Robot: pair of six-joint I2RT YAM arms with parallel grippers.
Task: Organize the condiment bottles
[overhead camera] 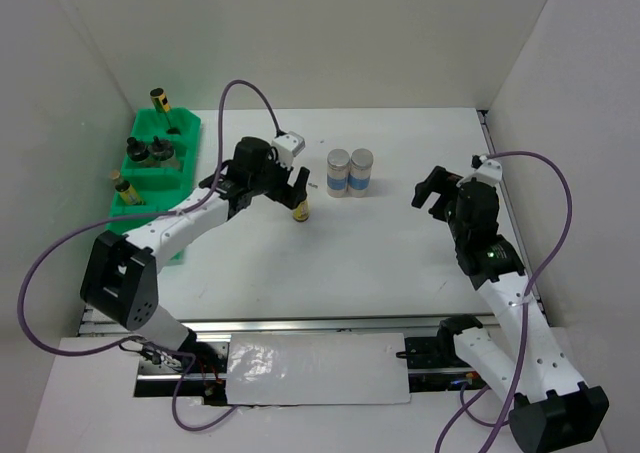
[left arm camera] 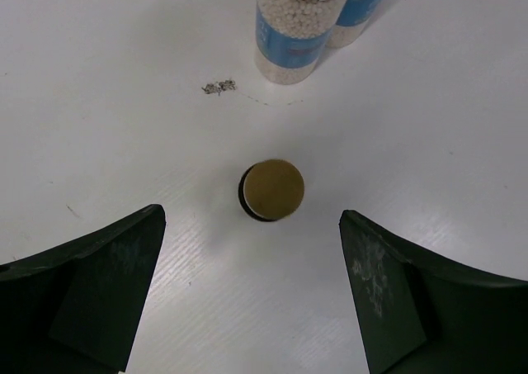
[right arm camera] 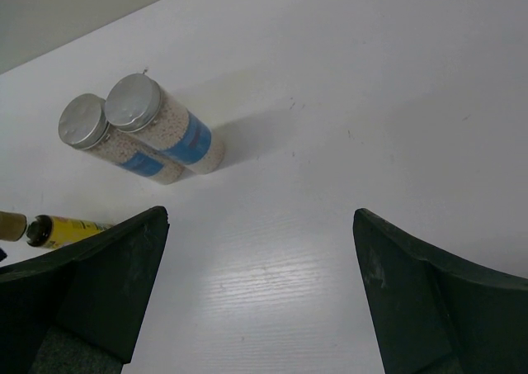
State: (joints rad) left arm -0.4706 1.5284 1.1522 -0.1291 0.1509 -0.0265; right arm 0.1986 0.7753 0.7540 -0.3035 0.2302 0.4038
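1. At the near right, the right arm is folded upward, and the right gripper (right arm camera: 260, 217) is held over the bare table (right arm camera: 346, 101), its fingers spread with nothing between them.
2. The left arm is stretched from near left to centre; the left gripper (overhead camera: 290, 189) is spread wide, clear of an upright yellow-labelled bottle (left arm camera: 272, 190).
3. Just beyond, two silver-lidded jars (overhead camera: 350, 173) are stood touching.
4. At far left, more bottles (overhead camera: 158, 103) are kept in a green tray (overhead camera: 187, 128).
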